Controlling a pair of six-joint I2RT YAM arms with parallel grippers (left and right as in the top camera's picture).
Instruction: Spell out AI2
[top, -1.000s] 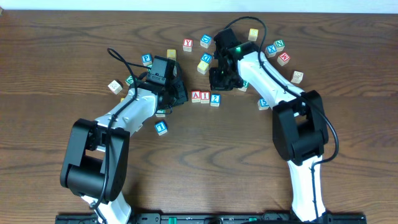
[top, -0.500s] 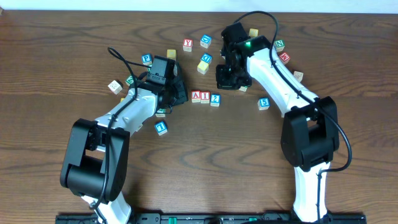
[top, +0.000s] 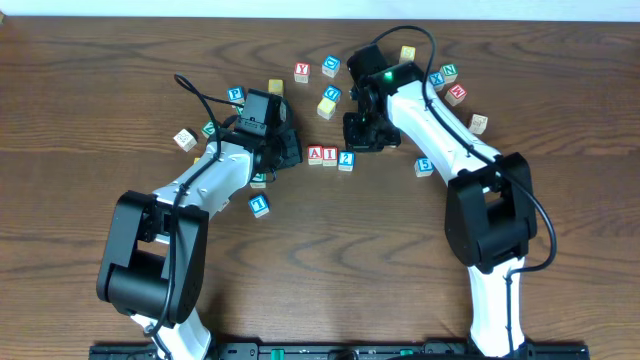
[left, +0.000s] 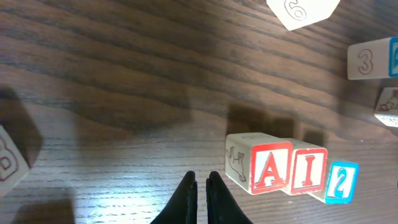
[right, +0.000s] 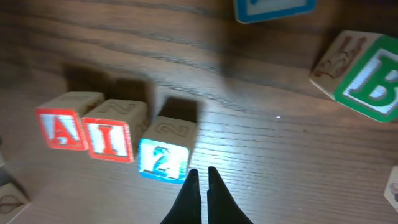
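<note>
The three blocks of the task stand in one row on the surface (top: 400, 260), between the two arms. The A (top: 315, 153) is at the left end, with red letter and red frame. The I (top: 330, 154), also red, touches it on the right side. The 2 (top: 346, 159) has blue print and comes last. It touches the I, but it sits a little out of line, shifted toward the robot. Read from the robot's side, the row gives A, I, 2.

The left gripper (left: 201, 180) hangs low over the surface, just beside the A on its left and apart from it. Its fingers are pressed together and there is nothing between them.

The right gripper (right: 203, 174) is near the 2, at its right. Its fingers are also pressed together and they carry nothing. I cannot tell whether the tips touch the block.

Many loose blocks (top: 331, 96) lie scattered on the far part of the surface, well apart from the row. One of them, a green B (right: 367, 87), lies tilted near the right gripper.
</note>
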